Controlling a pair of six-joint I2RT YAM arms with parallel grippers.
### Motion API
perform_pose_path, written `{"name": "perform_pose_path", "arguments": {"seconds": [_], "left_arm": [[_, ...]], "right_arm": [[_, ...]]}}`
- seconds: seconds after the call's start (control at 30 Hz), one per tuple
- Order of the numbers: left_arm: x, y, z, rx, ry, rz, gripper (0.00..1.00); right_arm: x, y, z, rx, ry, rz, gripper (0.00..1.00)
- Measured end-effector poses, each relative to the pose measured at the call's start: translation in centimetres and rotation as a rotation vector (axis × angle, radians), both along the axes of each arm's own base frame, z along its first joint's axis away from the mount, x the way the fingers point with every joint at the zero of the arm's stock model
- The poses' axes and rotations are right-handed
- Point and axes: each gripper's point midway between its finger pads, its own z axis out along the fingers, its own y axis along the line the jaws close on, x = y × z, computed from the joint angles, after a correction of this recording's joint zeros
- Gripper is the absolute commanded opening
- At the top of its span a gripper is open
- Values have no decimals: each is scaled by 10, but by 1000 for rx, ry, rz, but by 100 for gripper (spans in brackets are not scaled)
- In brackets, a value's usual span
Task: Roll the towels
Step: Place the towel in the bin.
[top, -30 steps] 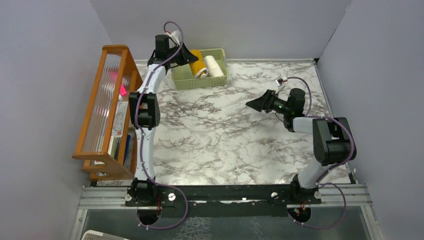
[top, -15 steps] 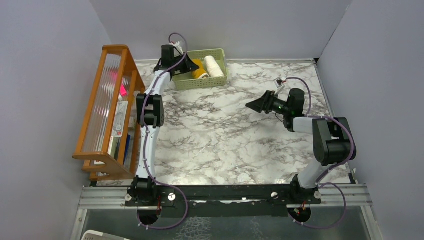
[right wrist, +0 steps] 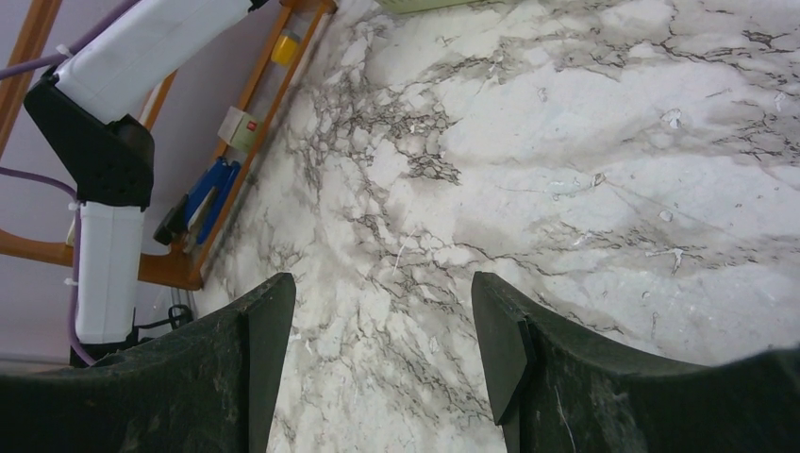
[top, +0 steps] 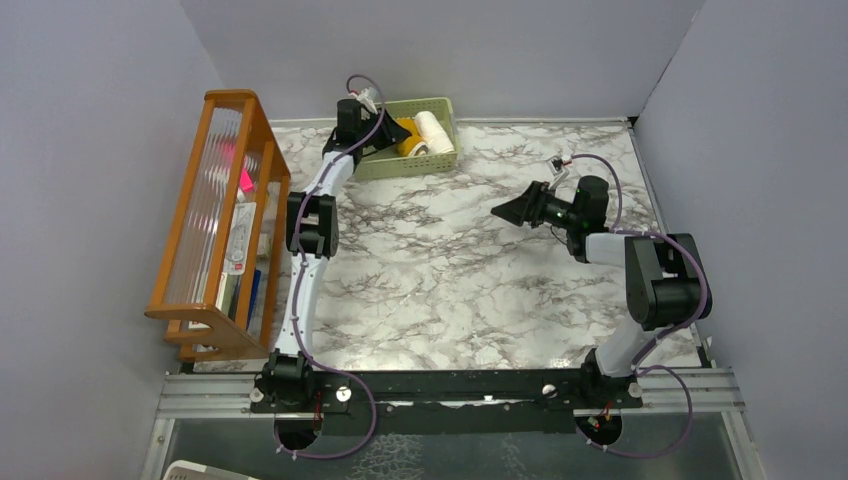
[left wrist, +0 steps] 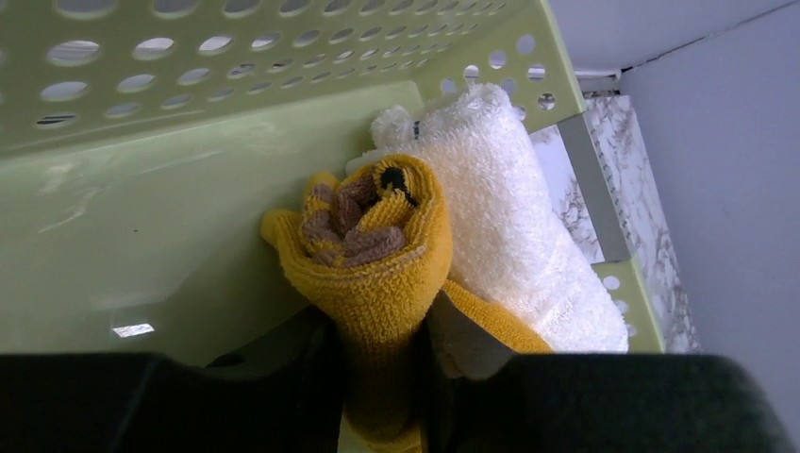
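The rolled mustard-yellow towel (left wrist: 377, 260) with a brownish core is held between my left gripper's (left wrist: 382, 349) jaws, inside the pale green basket (left wrist: 189, 217). It rests against the rolled cream-white towel (left wrist: 509, 226) lying to its right. In the top view the left gripper (top: 392, 133) reaches into the basket (top: 440, 163) at the back, where the yellow towel (top: 409, 148) and the white towel (top: 433, 132) lie side by side. My right gripper (top: 508, 211) hangs open and empty over the marble table, and shows open in its wrist view (right wrist: 377, 349).
A wooden rack (top: 215, 220) with small items stands along the left wall. Grey walls close the table at the back and both sides. The marble tabletop (top: 450, 290) stretches between the arms.
My left arm has carried the yellow towel down and right into the basket, beside the white towel. The right arm has not moved.
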Motion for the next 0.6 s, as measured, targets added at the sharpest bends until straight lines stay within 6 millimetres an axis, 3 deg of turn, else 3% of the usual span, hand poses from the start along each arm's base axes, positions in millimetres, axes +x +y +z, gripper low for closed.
{"name": "perform_pose_path", "arguments": {"seconds": [0.17,0.3,0.47,0.6], "left_arm": [[1,-16,6,-28,-21,-4,51],[4,-15,9,-34,-32,6,75],[9,-1,9,-31,-36,28,97],[11,20,4,-3,-33,53,99]], "right_arm": [[-1,1,-3,-1,11,2,69],[-1,1,-4,0,16,4,69],[-2,2,-5,0,19,7,69],[-2,2,-6,1,21,11,69]]}}
